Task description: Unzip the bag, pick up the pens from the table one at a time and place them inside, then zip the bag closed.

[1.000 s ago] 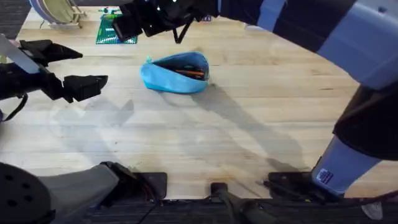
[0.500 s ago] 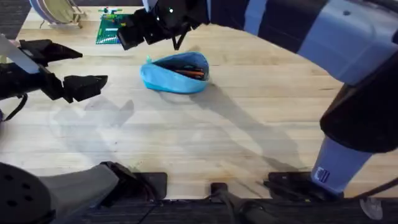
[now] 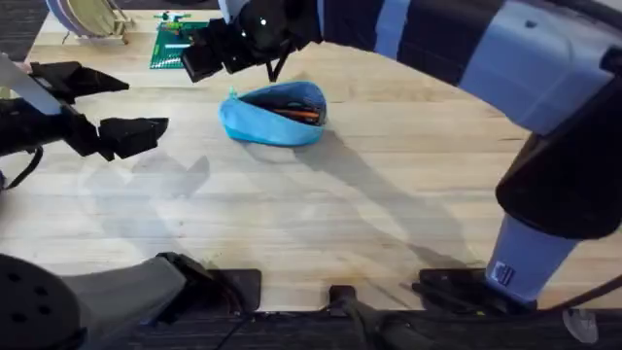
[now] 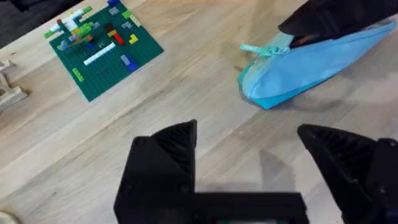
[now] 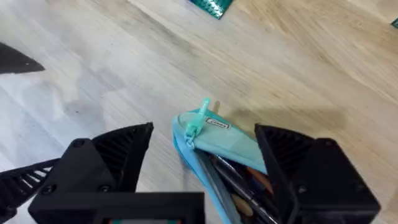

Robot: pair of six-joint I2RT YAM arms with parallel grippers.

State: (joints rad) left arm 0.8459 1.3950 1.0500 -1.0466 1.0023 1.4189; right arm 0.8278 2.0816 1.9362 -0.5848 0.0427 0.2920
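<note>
The pale wood surface [image 3: 369,214] carries the light blue bag [image 3: 273,114] toward its far side, lying unzipped with orange-red and dark pens [image 3: 294,111] inside it. The right pincer [image 5: 202,165] hangs over the bag's zipper-tab end with its black fingers spread wide, gripping nothing. The left pincer [image 4: 252,168] hovers near the bag's left, fingers also spread apart and empty, with a green brick baseplate [image 4: 102,46] beyond it.
</note>
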